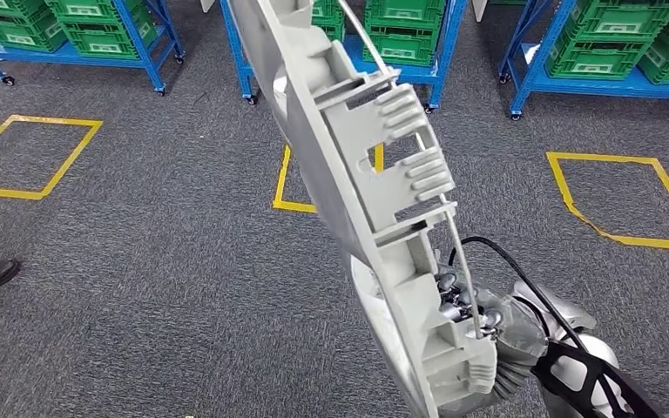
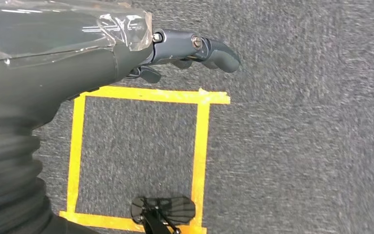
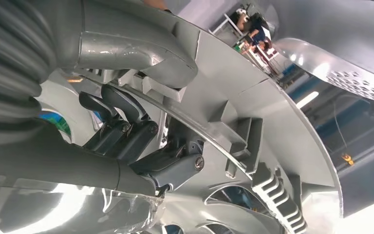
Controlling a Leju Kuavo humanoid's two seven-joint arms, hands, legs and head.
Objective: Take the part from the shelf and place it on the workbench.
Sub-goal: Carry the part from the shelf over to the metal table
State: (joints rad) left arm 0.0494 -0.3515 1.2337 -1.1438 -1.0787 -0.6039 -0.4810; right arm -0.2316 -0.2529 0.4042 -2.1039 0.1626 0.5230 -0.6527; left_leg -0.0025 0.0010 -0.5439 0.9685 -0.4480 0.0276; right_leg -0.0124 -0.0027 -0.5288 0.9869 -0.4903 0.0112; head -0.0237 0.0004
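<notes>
Right hand [image 1: 475, 318] gripped the long grey ribbed plastic part [image 1: 361, 165] at its lower end, held upright for carrying. Left hand [image 2: 195, 51] hung empty, fingers extended.

The right hand [image 1: 475, 318] is raised in front of the body, thumb and dark fingers [image 3: 121, 109] clamped on something. The left hand [image 2: 175, 53] hangs low, fingers extended, holding nothing.

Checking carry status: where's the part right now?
The grey part is in the right hand, held up over the carpet at centre-right of the head view, its top end toward the blue shelves of green crates.
</notes>
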